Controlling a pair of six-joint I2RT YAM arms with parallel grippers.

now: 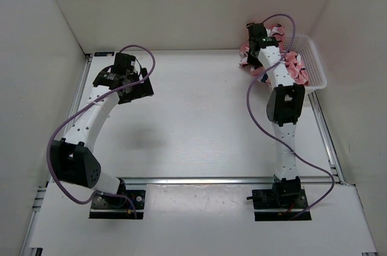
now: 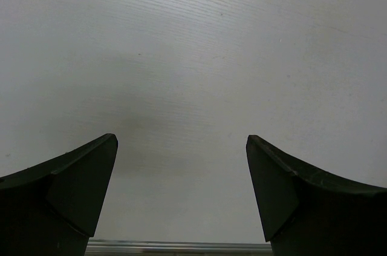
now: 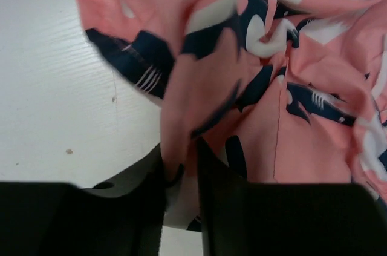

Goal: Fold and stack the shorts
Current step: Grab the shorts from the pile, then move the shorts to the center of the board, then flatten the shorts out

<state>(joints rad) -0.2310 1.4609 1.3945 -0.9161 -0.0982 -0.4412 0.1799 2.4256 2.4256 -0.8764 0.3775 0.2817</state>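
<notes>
The pink shorts (image 1: 295, 66) with navy-and-white shark shapes lie bunched in and over the left rim of the white basket at the back right. My right gripper (image 1: 257, 37) is above that rim, shut on a fold of the shorts (image 3: 181, 111), which hangs crumpled in front of the wrist camera. My left gripper (image 1: 140, 89) is open and empty over the bare table at the left, with only table showing between its fingertips (image 2: 181, 147).
The white mesh basket (image 1: 314, 62) stands in the back right corner against the white walls. A metal rail (image 1: 230, 180) runs along the table's near edge. The right arm's purple cable loops beside its forearm.
</notes>
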